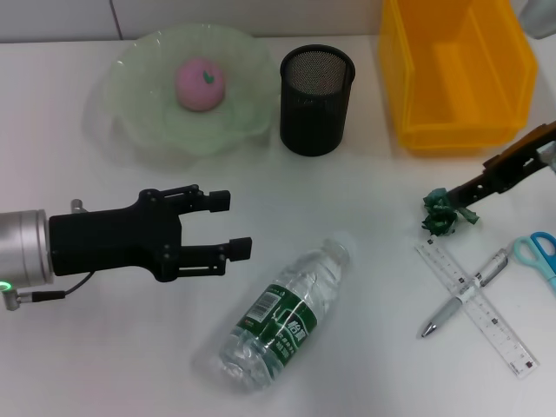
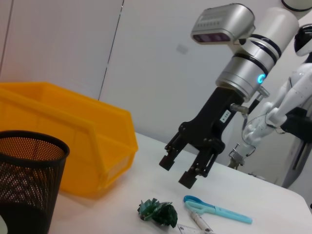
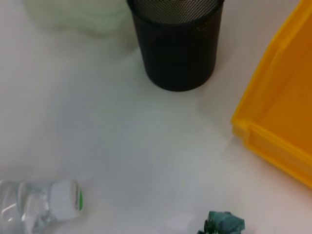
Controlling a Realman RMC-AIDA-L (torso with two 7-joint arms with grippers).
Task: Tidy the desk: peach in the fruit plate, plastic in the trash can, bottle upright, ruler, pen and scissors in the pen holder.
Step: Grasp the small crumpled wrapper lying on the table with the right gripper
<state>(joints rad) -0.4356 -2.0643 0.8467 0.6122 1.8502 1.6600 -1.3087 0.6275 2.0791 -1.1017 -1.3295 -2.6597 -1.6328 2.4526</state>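
The pink peach point(image 1: 201, 84) lies in the pale green fruit plate point(image 1: 130, 95). A clear bottle point(image 1: 287, 317) with a green label lies on its side at the front middle. My left gripper point(image 1: 236, 226) hangs open to the left of it, holding nothing. A crumpled green plastic point(image 1: 441, 215) sits at the right, with my right gripper point(image 1: 453, 198) point(image 2: 176, 171) open just above it. The ruler point(image 1: 476, 306), with the pen point(image 1: 465, 291) lying across it, and the blue scissors point(image 1: 539, 252) lie at the front right. The black mesh pen holder point(image 1: 317, 100) stands at the back middle.
The yellow bin point(image 1: 456, 69) stands at the back right, beside the pen holder. The right wrist view shows the pen holder point(image 3: 178, 44), the bin's corner point(image 3: 282, 112), the bottle's cap end point(image 3: 63, 200) and the plastic point(image 3: 222, 224).
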